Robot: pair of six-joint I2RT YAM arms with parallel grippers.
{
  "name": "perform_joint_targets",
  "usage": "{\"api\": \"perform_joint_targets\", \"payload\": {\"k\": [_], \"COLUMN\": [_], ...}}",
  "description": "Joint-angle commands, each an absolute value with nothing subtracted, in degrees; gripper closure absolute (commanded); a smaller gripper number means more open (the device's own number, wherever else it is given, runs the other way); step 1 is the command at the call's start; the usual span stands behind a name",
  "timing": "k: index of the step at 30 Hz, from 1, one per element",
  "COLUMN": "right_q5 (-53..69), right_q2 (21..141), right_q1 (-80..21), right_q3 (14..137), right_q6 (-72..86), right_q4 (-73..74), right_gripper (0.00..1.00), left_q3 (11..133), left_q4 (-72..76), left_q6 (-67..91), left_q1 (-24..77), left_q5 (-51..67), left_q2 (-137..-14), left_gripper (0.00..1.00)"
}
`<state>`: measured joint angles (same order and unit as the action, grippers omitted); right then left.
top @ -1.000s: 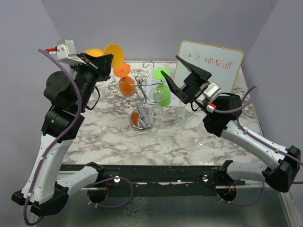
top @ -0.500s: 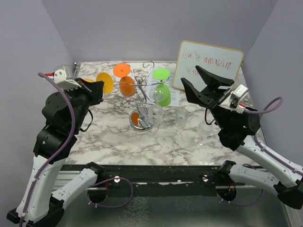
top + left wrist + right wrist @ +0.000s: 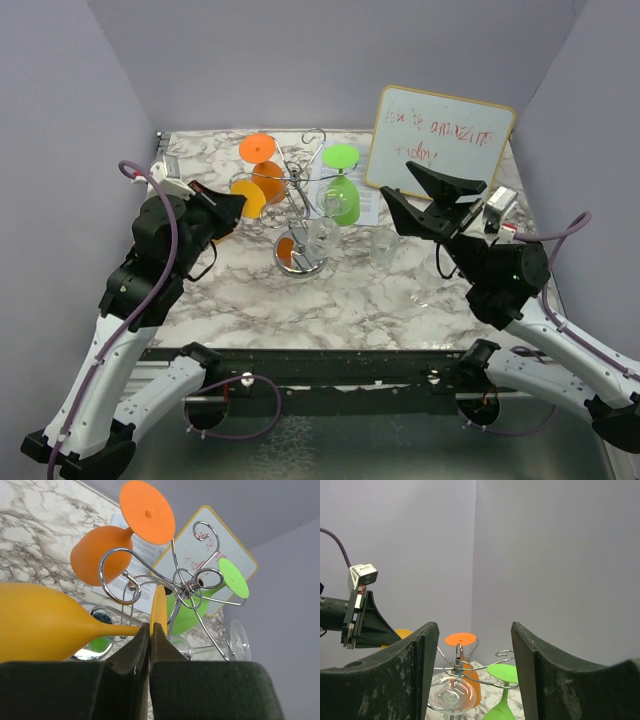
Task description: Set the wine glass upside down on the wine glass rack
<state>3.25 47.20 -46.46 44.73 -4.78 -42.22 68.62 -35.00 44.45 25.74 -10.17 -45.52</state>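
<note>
Top external view shows the left gripper [image 3: 232, 203] lower and further right than 1 second ago. Then it was raised high at the far left; now it is just beside the left side of the wine glass rack [image 3: 300, 190]. Its fingers are clamped together on the thin stem of the yellow wine glass [image 3: 247, 197], as the left wrist view makes clear. There the glass [image 3: 40, 622] lies on its side, with the bowl toward the camera and the foot edge-on just beyond the fingertips, close to a curled arm of the rack [image 3: 187, 585]. I cannot tell if the foot touches the wire.

The right gripper [image 3: 400, 183] has moved to the right and away from the rack since 1 second ago. It now hangs in front of the whiteboard [image 3: 445, 135], with fingers apart and nothing between them.

An orange glass [image 3: 268, 180] and a green glass [image 3: 345, 200] hang upside down on the rack, in the same places as before. The rack stands on the marble table [image 3: 350, 290].
</note>
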Motion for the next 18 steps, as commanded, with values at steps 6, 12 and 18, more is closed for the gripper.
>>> {"api": "perform_joint_targets", "payload": {"k": [6, 12, 18], "right_q5": [2.55, 2.13, 1.96], "right_q2": [45.85, 45.00, 44.32], "right_q1": [-46.83, -46.77, -46.80], "right_q3": [43.86, 43.52, 43.51], "right_q6": [-2.58, -2.22, -2.11], "right_q4": [-40.91, -40.25, -39.61], "right_gripper": [0.37, 0.37, 0.37], "left_q3": [65.08, 64.58, 62.89], "left_q4": [-26.73, -25.40, -25.06], "left_q6": [58.83, 65.76, 69.24], "left_q1": [26.01, 26.01, 26.02], "left_q5": [-10.48, -12.97, -18.65], "left_q2": [-43.20, -44.11, -42.57], "left_gripper": [1.00, 1.00, 1.00]}}
